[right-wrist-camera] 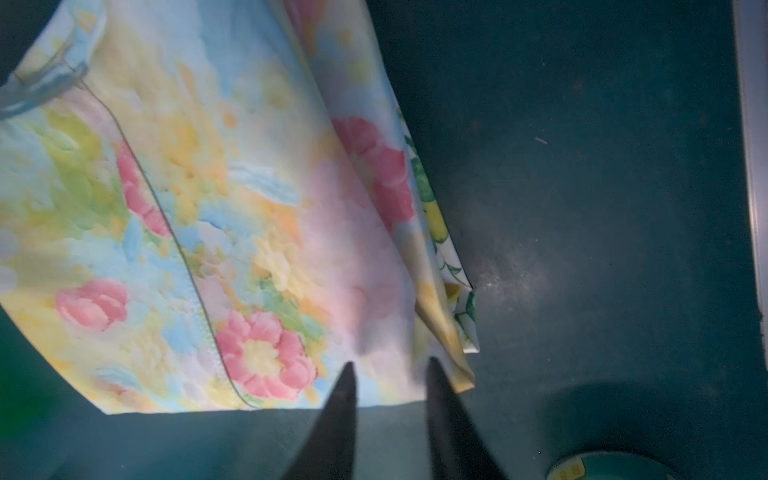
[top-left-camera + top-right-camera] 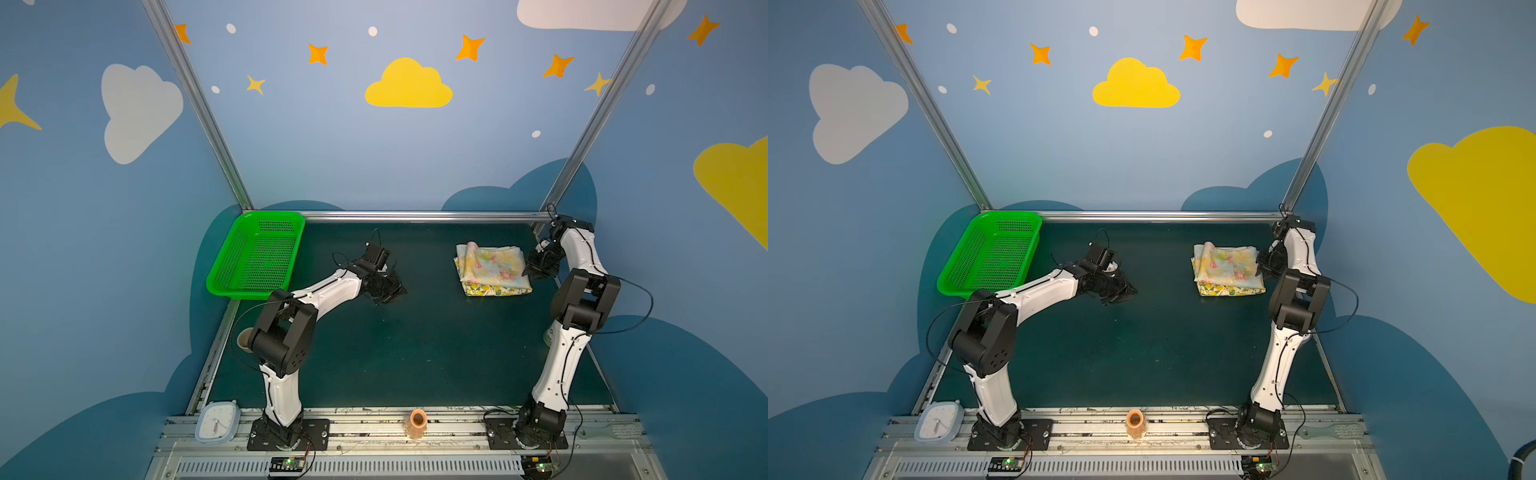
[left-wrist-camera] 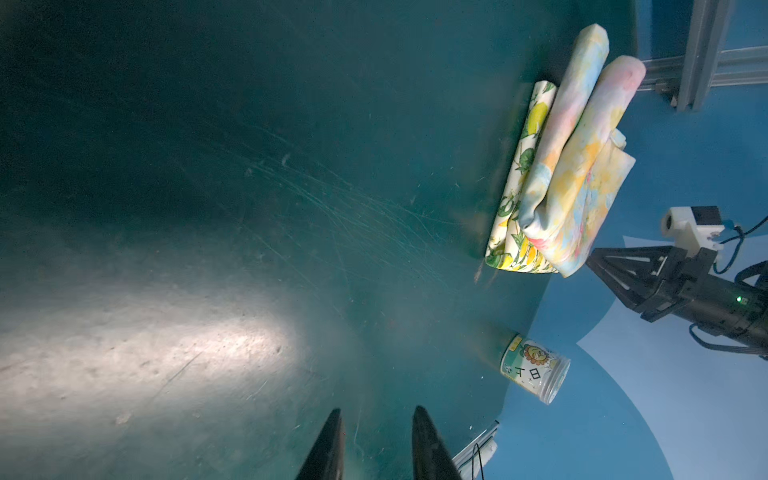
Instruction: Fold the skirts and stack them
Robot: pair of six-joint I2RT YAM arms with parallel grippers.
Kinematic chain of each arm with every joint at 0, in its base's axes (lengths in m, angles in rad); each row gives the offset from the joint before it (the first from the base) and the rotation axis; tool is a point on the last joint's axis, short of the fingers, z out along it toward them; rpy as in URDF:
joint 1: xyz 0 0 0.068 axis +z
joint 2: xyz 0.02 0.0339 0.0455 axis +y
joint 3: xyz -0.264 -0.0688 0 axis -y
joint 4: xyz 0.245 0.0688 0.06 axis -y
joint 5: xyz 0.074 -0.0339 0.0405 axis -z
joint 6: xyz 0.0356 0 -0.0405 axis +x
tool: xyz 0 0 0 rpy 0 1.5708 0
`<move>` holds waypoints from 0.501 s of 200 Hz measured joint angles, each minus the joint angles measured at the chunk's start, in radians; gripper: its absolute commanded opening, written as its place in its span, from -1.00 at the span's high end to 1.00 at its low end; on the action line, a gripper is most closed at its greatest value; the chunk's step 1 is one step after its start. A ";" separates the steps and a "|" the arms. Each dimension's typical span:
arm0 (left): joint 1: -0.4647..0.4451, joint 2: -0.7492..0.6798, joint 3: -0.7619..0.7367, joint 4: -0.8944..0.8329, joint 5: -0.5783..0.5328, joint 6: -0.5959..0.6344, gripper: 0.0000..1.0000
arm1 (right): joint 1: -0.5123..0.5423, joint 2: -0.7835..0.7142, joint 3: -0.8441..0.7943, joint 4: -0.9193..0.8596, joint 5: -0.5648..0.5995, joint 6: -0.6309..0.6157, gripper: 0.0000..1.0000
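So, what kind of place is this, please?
Probably a robot laboratory work cell, decorated like a nursery: two robot arms bolted to an aluminium rail, a metal frame around the table, and blue walls painted with clouds and stars.

A jar (image 3: 555, 382) near the skirts (image 3: 569, 166) bears a label (image 3: 528, 365) with dark characters, one resembling 日. The others are illegible.

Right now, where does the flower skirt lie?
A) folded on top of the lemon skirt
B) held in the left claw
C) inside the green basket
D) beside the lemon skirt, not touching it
A: the flower skirt lies folded on the lemon skirt, whose edge shows from under it.
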 measured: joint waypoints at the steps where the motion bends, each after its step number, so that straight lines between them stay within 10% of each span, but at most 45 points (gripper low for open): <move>1: 0.000 -0.001 -0.001 0.000 -0.001 -0.002 -0.14 | 0.000 0.000 -0.001 0.001 0.000 0.000 -0.74; 36: 0.023 -0.082 -0.009 -0.033 -0.077 0.033 -0.99 | 0.006 -0.100 -0.109 0.040 0.006 0.005 -0.78; 100: 0.224 -0.438 -0.073 -0.167 -0.448 0.182 -0.99 | 0.127 -0.607 -0.542 0.266 0.068 0.023 -0.78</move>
